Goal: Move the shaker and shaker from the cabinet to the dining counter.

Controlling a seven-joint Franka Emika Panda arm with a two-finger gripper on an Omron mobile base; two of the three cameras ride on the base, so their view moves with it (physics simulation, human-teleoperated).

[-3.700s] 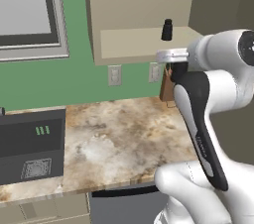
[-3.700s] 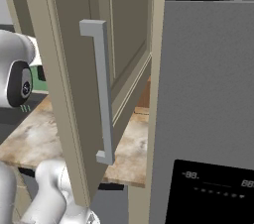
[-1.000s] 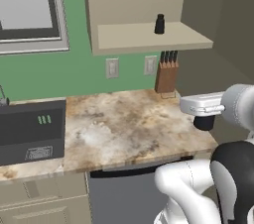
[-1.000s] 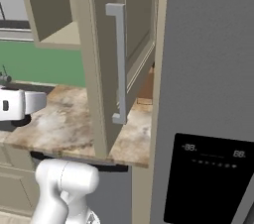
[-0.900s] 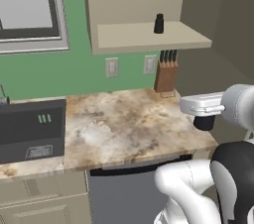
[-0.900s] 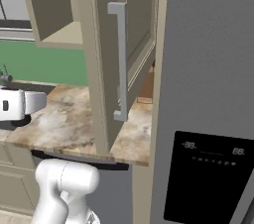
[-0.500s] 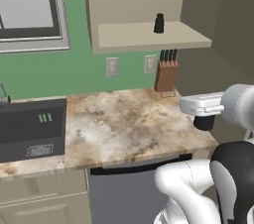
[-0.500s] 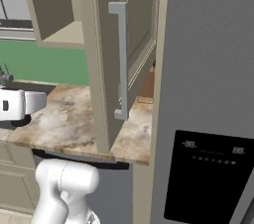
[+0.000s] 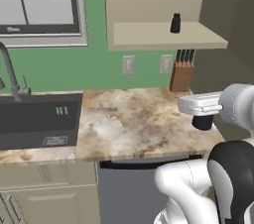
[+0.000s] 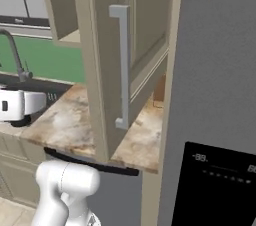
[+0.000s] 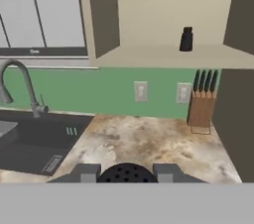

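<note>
The worktop [image 9: 134, 119] lies bare across its middle, from the sink [image 9: 37, 119] at its left end to the knife block [image 9: 181, 72] at its back right corner, so there is open stone in front of the wall outlets [image 9: 128, 64]. The cabinet [image 11: 163, 25] hangs above the right half of the worktop, its door [image 10: 112, 65] swung wide out over the worktop's front edge.

The arm is drawn back from the cabinet, its forearm level above the worktop's right front corner. The gripper [image 11: 127, 172] faces the back wall; in the hand view its fingers [image 11: 85, 171] sit close on either side of a rounded black perforated top, which looks to be a shaker [image 11: 127, 173] held between jaws standing well apart, though little of it shows. In the left base view a dark shape hangs under the hand.

The second shaker [image 9: 175, 23] stands upright on the cabinet shelf [image 9: 163, 34], toward the shelf's right end and well back from its front edge, with nothing beside it.
</note>
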